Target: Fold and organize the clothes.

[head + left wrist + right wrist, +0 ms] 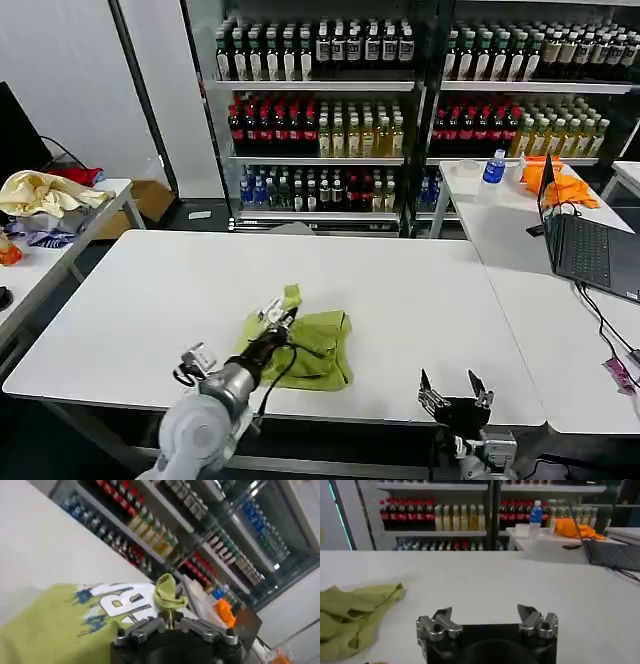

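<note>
A crumpled lime-green T-shirt (318, 345) lies on the white table (400, 290) near its front edge. My left gripper (278, 318) is over the shirt's left part, shut on a pinch of green fabric that stands up between its jaws. In the left wrist view the gripper (170, 619) holds that fold, and the shirt (45, 630) shows its white printed patch (122, 602). My right gripper (453, 386) hangs open at the table's front edge, right of the shirt, holding nothing. The right wrist view shows that gripper (487, 614) with the shirt (355, 612) lying well off to one side.
A side table on the left carries a heap of pale yellow and grey clothes (45, 200). On the right table are an open laptop (585, 240), an orange cloth (560, 182) and a blue-capped bottle (493, 166). Drink shelves (400, 90) line the back.
</note>
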### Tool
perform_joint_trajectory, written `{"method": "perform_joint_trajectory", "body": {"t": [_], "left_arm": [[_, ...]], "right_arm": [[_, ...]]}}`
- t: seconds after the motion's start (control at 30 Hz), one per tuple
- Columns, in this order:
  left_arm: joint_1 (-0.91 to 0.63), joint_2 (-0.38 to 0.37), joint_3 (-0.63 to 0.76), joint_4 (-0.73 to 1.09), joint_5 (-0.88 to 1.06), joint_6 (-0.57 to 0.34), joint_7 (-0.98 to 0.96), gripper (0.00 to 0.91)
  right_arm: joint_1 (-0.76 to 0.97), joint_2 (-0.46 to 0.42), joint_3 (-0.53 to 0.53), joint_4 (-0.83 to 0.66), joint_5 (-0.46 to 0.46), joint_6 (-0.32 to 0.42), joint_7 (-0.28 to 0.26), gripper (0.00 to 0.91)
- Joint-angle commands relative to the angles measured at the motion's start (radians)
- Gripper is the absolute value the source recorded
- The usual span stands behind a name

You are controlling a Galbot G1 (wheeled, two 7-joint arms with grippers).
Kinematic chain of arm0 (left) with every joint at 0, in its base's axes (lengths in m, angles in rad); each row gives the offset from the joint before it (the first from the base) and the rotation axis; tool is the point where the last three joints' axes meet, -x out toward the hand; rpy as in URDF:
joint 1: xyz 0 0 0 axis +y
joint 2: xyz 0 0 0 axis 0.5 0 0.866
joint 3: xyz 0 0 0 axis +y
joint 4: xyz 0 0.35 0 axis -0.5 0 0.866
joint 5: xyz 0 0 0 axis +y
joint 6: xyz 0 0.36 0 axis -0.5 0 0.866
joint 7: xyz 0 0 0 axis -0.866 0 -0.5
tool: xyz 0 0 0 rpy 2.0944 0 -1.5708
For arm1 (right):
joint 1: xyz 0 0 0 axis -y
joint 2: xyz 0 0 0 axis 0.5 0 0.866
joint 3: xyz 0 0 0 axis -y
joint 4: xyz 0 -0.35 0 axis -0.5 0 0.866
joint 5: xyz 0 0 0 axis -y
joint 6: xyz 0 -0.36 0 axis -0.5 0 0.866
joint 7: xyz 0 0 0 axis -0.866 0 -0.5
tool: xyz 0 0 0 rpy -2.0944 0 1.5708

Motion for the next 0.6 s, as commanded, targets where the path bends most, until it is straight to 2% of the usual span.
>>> {"method": "perform_joint_trajectory", "body": {"t": [0.03,0.07,0.33,0.5,0.6], "left_arm": [[-0.045,-0.059,0.097,0.116,0.037,0.010,0.013,0.494],[-0.042,-0.059,0.097,0.110,0.040,0.012,0.025,0.907],[-0.015,-0.054,0.050,0.062,0.002,0.027,0.051,0.907],[0.022,-0.007,-0.041,-0.009,-0.034,0.032,0.056,0.907],[0.038,0.050,-0.122,-0.016,-0.026,0.031,0.052,0.907]], "right_arm": [[0.006,-0.002,0.003,-0.004,0.005,-0.002,0.001,0.907],[0.007,-0.003,0.003,-0.005,0.005,-0.002,0.001,0.907],[0.024,-0.005,0.005,-0.013,0.012,-0.006,0.003,0.907],[0.027,-0.004,0.001,-0.021,0.011,-0.006,0.003,0.907],[0.031,0.000,-0.004,-0.026,0.010,-0.006,0.003,0.907]]}}
